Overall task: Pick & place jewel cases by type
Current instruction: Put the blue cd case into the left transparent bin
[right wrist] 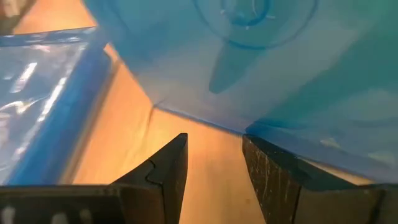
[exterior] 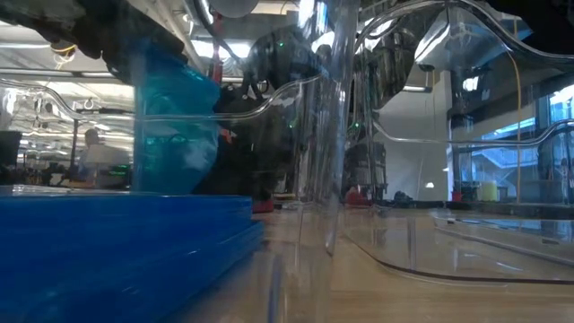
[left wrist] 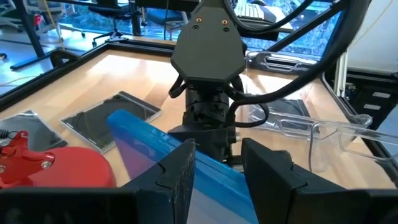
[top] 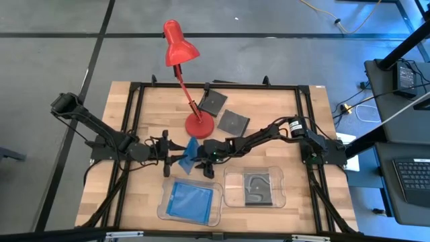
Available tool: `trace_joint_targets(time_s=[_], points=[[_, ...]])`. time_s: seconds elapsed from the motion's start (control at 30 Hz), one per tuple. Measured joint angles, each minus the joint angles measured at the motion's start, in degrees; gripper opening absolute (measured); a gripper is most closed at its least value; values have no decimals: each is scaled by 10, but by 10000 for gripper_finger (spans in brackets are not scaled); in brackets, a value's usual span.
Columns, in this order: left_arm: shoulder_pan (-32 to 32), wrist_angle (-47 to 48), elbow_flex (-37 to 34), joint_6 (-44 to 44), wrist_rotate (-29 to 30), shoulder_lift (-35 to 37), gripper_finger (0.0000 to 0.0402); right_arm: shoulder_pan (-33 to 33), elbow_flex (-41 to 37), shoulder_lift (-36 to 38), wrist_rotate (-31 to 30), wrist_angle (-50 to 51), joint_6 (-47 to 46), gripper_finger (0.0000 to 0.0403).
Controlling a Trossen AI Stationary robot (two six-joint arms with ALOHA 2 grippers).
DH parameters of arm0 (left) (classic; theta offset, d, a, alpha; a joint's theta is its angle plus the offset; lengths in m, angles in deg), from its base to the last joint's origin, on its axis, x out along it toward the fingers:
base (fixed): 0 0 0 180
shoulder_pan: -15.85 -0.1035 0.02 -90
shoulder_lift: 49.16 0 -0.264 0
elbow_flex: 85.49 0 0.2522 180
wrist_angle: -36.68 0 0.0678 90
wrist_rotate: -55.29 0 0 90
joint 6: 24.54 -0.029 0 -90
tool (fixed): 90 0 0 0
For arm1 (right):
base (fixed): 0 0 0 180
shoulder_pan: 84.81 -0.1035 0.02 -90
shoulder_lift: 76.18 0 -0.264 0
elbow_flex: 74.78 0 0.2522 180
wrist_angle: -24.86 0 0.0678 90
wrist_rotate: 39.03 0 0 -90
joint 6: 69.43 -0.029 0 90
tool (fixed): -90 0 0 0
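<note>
Blue jewel case [top: 190, 154] hangs tilted above the table [top: 134, 107] centre, between your two hands. Your left hand [top: 169, 160] clamps its edge between narrow fingers [left wrist: 180, 177]; your right hand [top: 207, 161] sits at the opposite edge, fingers [right wrist: 163, 171] parted, the case just beyond their tips. Another blue case [top: 190, 199] lies in the left clear tray [top: 163, 208], a dark one [top: 256, 187] in the right tray [top: 279, 198]. Two dark cases [top: 213, 101] [top: 234, 122] rest beside the red lamp base [top: 199, 126]
</note>
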Motion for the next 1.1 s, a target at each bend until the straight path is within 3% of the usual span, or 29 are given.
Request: trace_joint_targets(time_s=[0.6, 1.1], points=[[-17, -17, -1, -4, -2, 0, 129, 1, 0, 0, -50, -6, 9, 163], [-23, -18, 0, -4, -24, 0, 129, 6, 2, 5, -48, 32, 39, 163]])
